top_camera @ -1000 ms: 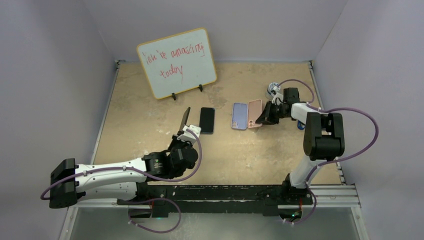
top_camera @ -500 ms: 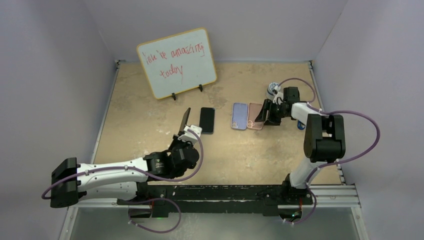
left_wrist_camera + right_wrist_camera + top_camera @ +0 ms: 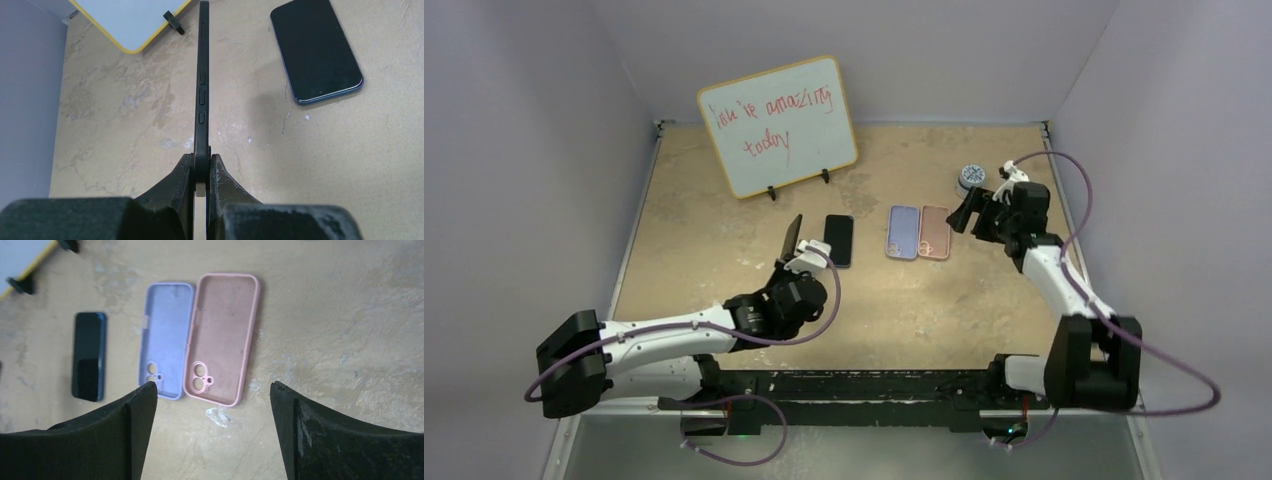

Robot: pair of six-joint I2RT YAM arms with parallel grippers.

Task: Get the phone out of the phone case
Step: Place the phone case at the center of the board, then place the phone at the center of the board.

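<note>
My left gripper (image 3: 796, 262) (image 3: 201, 160) is shut on the bottom end of a thin black phone, held upright and edge-on with its side buttons showing. A dark phone (image 3: 838, 240) (image 3: 316, 50) (image 3: 88, 356) lies flat just right of it. An empty lilac case (image 3: 903, 232) (image 3: 166, 340) and an empty pink case (image 3: 935, 232) (image 3: 222, 335) lie side by side, insides up. My right gripper (image 3: 972, 212) (image 3: 212, 385) hovers open just right of the pink case, holding nothing.
A yellow-framed whiteboard (image 3: 779, 125) (image 3: 127, 20) stands on feet at the back left. A small blue-and-white round object (image 3: 969, 176) sits behind my right gripper. Grey walls close in the table on three sides.
My right gripper opened and let go of the pink case, which now lies flat beside the lilac one. The right arm swung back and away to the right. My left gripper keeps its hold.
</note>
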